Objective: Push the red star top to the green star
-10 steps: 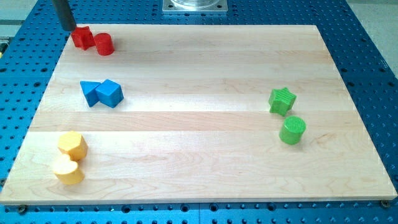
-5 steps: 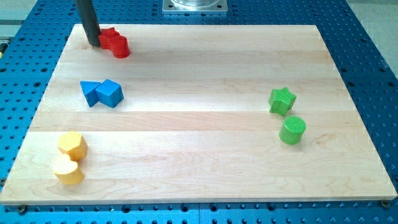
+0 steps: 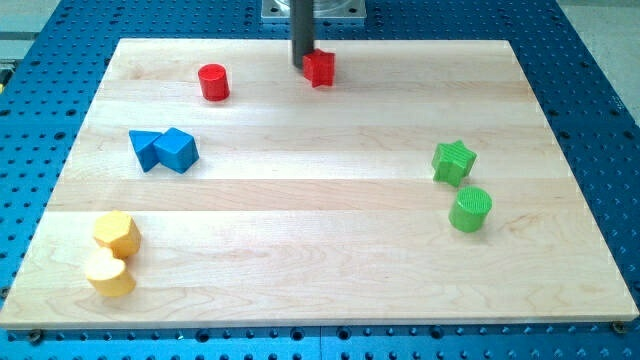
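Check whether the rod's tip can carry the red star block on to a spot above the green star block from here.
Probably yes. My tip touches the red star block on its left side, and bare wooden board lies between it and the green star block. The red cylinder sits behind, to the view's left.

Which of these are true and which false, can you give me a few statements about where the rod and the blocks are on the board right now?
1. My tip touches the red star on its left side in the view. True.
2. The red cylinder is pressed against the red star. False: they sit apart, the cylinder farther left.
3. The green star lies above the green cylinder in the view. True.
4. The two blue blocks are at the view's right. False: they are at its left.
5. The two yellow blocks sit at the lower left. True.
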Controlling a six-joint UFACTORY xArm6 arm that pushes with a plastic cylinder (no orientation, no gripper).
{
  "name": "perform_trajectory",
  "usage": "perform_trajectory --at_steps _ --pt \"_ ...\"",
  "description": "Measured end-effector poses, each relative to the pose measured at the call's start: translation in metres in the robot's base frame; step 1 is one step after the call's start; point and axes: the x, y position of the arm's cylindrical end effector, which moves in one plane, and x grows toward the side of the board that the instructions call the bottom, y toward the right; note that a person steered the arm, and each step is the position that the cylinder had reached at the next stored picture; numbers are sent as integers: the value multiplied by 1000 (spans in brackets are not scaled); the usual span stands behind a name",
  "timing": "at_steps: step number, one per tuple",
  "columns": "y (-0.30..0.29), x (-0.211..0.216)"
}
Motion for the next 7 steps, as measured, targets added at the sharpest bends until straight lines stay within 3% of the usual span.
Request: perform_trajectory --at_steps 1,2,3,5,7 --pt "51 0" --pt "54 -6" --pt "4 -45" --pt "5 11" --pt "85 56"
